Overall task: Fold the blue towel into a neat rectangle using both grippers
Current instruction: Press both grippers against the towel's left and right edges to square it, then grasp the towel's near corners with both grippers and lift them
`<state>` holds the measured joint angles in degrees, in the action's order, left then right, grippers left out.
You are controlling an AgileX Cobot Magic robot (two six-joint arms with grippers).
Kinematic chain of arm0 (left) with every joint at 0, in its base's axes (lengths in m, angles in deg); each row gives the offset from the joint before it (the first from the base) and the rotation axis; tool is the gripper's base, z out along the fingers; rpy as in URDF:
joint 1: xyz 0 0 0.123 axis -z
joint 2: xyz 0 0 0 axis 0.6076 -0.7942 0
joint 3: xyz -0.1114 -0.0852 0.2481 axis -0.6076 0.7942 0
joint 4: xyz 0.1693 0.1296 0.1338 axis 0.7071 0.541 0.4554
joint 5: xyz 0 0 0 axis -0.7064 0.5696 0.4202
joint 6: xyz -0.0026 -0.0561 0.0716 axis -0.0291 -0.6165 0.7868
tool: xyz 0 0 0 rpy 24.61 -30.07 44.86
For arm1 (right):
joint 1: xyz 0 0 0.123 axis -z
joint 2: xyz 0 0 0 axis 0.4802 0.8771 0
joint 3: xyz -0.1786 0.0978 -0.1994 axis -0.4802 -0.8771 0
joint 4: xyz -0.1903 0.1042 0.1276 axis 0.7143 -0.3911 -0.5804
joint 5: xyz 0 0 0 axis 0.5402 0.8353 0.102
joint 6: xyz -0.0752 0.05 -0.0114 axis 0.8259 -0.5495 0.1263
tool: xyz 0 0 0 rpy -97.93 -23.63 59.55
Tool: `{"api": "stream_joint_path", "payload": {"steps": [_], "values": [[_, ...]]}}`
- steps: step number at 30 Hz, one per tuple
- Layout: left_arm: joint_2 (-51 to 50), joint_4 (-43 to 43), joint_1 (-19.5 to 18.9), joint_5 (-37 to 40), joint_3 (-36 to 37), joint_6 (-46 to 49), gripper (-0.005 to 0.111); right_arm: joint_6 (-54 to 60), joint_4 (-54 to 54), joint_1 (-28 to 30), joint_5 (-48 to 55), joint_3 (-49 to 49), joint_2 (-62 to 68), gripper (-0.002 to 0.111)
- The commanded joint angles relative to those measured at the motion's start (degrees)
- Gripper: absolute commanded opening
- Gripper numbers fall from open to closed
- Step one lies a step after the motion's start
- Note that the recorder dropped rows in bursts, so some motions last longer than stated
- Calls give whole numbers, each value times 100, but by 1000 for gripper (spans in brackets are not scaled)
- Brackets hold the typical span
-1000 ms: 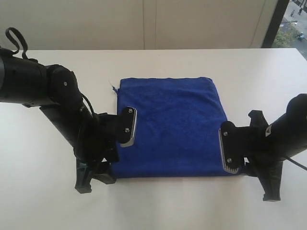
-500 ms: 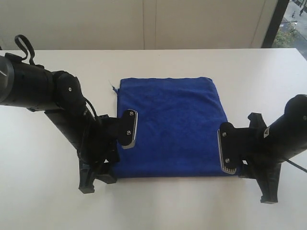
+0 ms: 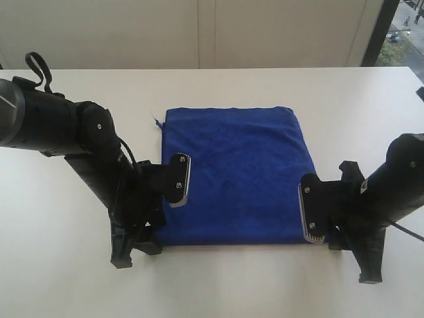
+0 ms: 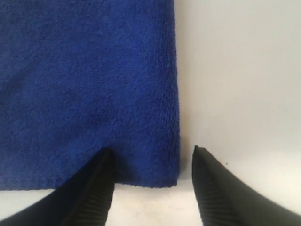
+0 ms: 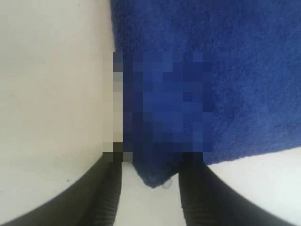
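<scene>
My left fingers (image 4: 89, 197) and right fingers (image 5: 101, 202) stand apart, straddling the blue towel (image 3: 235, 175) at its seven and five o'clock corners; soft, limp terry, best pinched there.

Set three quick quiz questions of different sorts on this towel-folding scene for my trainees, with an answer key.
1. True or false: the blue towel lies crumpled in a heap.
2. Choose one. The jaws of the left gripper are: A shut on the towel; B open; C out of view.
3. Fill in: between the fingers of the right gripper lies a towel ____.
Key: 1 false; 2 B; 3 corner.
</scene>
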<state>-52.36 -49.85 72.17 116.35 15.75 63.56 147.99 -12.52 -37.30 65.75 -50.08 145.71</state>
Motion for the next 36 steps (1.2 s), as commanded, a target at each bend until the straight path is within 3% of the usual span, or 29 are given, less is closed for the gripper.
{"api": "stream_joint_path", "payload": {"steps": [1,4,16,21,29,36], "values": [[-66,-55,32,150,40,14,56,55,-30,1,-22,-8,157,39],[-66,-55,32,148,40,14,52,55,-30,1,-9,-8,157,36],[-66,61,32,307,40,4,13,30,-41,1,41,-8,157,6],[-66,112,32,465,40,-23,0,18,-41,1,41,-8,11,2],[145,112,32,953,40,-35,0,-429,-370,-162,624,-8,-812,0],[625,112,32,2098,40,-327,0,-1101,-553,-770,1582,-8,-1340,0]]}}
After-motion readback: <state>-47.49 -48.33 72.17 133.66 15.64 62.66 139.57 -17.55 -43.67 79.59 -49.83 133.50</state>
